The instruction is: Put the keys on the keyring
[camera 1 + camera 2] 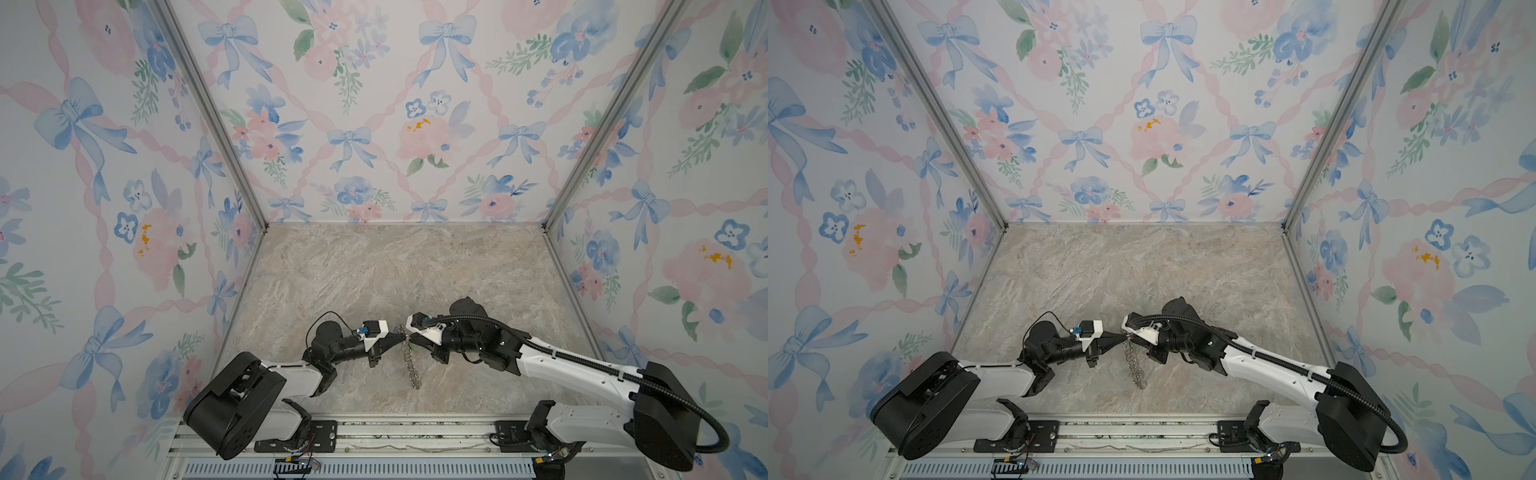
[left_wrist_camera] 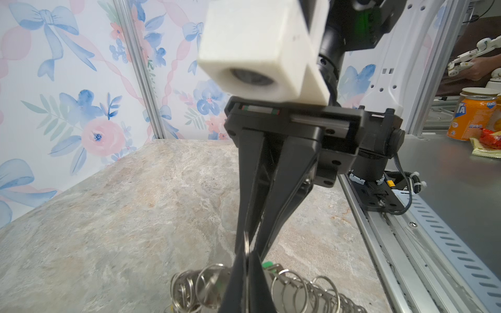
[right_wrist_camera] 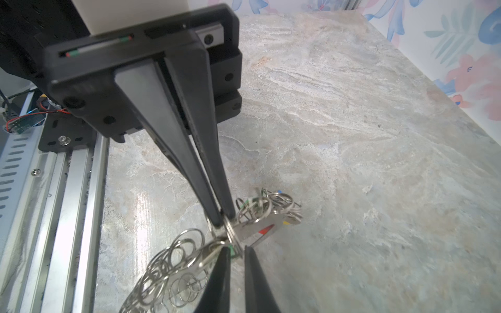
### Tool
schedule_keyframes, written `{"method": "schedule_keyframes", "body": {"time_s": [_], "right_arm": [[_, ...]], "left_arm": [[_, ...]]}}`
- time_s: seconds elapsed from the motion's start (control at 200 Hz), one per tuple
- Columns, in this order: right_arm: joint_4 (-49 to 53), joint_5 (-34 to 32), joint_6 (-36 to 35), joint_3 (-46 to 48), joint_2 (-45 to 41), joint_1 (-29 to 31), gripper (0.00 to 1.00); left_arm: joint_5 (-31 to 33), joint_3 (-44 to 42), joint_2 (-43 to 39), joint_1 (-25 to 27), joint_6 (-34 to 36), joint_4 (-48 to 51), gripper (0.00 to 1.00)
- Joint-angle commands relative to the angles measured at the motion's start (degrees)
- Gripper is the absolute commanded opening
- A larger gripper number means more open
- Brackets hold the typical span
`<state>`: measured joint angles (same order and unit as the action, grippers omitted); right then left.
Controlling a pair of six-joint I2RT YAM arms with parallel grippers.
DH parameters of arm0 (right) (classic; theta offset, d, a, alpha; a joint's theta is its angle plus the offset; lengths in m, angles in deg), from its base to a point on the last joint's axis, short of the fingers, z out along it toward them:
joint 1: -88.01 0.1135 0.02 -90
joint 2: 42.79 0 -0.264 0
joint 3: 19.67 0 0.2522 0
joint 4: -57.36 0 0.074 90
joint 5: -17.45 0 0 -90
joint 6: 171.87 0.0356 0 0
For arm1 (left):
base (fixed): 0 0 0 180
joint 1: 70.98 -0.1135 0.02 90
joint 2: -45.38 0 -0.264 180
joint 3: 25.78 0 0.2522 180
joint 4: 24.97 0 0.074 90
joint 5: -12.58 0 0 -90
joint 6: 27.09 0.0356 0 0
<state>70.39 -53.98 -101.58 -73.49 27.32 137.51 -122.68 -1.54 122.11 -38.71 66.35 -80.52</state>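
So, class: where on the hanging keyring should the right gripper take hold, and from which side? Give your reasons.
Probably the keyring at its top end, on the flat faces between wire rings, coming in level from the right. It hangs edge-on, so jaws can close across its thin body; the left gripper clamps the top from the left.

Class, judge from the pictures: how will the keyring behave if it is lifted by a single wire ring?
The keyring looks metal, so its flat plate is probably stiff. Its wire rings overlap at odd angles, so they would likely swing and tangle. The shut left gripper pinches just one thin ring, so the whole piece may pivot there.
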Motion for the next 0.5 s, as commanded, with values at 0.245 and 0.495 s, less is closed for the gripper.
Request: {"method": "schedule_keyframes", "body": {"time_s": [0.245,0.495], "right_arm": [[-3.8,5.2,-0.9,3.1,-3.7,-2.5,0.15],[-6.3,7.0,-1.3,3.0,-2.5,-2.6,0.14]], "left_arm": [[-1.4,-0.5,0.7,0.4,0.9,-2.3,0.00],[-4.4,0.0,1.5,0.6,0.9,-2.4,0.00]]}}
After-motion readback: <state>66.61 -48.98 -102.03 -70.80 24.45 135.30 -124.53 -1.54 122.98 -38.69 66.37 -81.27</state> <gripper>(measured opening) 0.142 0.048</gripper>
